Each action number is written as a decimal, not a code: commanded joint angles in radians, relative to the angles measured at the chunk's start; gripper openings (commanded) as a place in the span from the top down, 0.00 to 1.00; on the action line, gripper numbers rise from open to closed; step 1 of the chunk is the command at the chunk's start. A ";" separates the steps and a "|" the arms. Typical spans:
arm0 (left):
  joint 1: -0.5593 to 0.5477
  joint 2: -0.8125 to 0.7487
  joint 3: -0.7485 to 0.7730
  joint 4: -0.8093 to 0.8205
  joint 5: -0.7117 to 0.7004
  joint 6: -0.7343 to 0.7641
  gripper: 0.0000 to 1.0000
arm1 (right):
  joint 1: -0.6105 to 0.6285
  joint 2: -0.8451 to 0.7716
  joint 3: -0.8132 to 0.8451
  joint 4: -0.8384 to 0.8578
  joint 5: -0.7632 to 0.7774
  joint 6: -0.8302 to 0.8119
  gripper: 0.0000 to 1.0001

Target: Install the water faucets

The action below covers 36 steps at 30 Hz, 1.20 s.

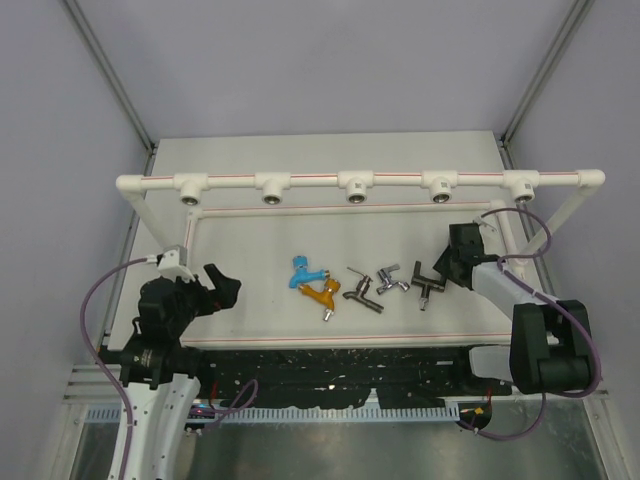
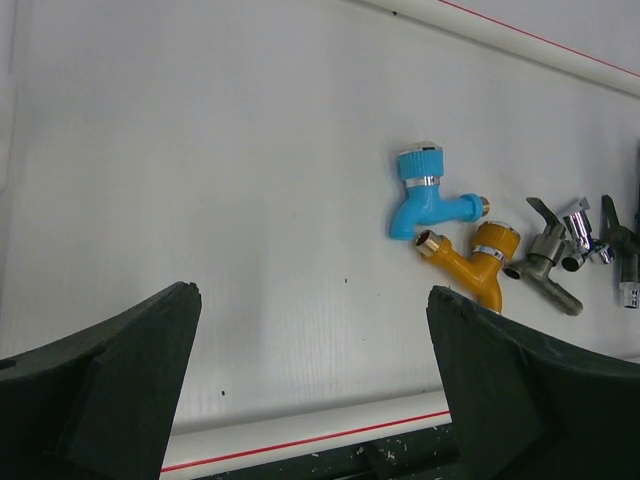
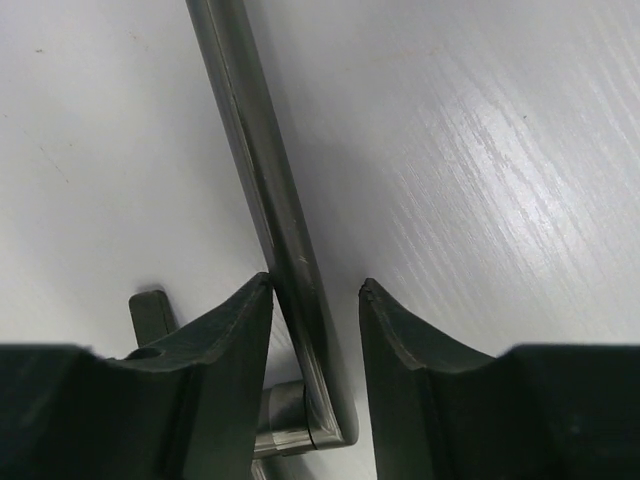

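The large dark-grey faucet is found at the right end of the row of five on the surface, directly at the right gripper, which is by far the nearer of the two. In the right wrist view its long straight arm is seen passing between the jaws and running away from the wrist, leaning a little left, so that its long axis lies across the closing direction. The jaws are narrowed around it. One finger appears to be against the bar, while a slit of surface is left before the other finger, so a firm hold is not yet shown. The left gripper is held wide open and empty, well apart from the blue faucet and the orange faucet ahead to its right. Only the top view shows the white pipe frame with its sockets behind the row. Only the right wrist view shows the finger contact, which is hidden from above.
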 commanded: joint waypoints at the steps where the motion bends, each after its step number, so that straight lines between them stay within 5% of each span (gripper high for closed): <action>1: -0.004 0.042 0.016 0.036 0.067 -0.001 0.00 | 0.003 0.018 0.039 0.015 0.018 0.004 0.60; 7: -0.006 0.105 0.013 0.059 0.236 -0.070 0.00 | 0.035 -0.049 0.036 0.012 -0.005 -0.012 0.95; 18: -0.075 0.131 -0.031 0.231 0.362 -0.286 0.00 | 0.219 -0.342 0.040 0.011 -0.083 -0.149 0.95; 36: -0.540 0.509 0.035 0.705 0.087 -0.485 0.00 | 0.745 -0.443 -0.089 0.276 -0.393 -0.320 0.95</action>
